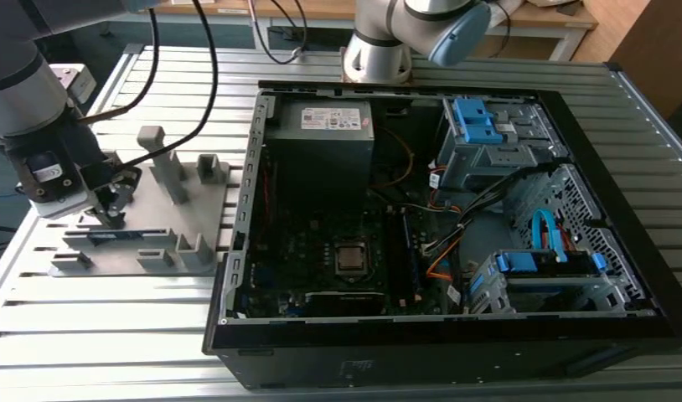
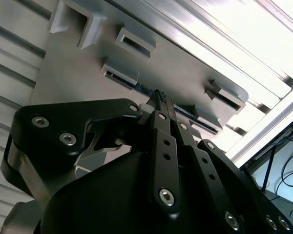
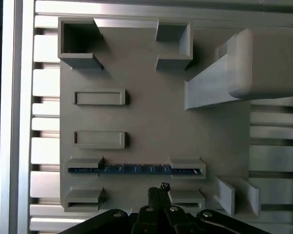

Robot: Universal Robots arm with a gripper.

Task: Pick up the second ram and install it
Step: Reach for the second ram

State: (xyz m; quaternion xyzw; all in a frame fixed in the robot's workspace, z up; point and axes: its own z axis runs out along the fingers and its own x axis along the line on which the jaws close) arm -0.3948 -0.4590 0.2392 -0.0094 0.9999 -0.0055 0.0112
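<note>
Tabletop (image 1: pixel 117 335) of ribbed aluminium slats, bearing an open black sheet-metal computer case (image 1: pixel 431 356) at the exterior view's right and a matte grey moulded fixture plate (image 1: pixel 162 219) with rectangular brackets at its left. Black gripper (image 1: pixel 112 216) over the plate's near part, fingertips (image 2: pixel 162 117) apparently pressed together, empty. Second ram (image 3: pixel 136 169), a thin blue strip on edge between two bracket pairs, just beside the fingertips. The first wrist view gives its whole length, the second wrist view a short stretch.
</note>
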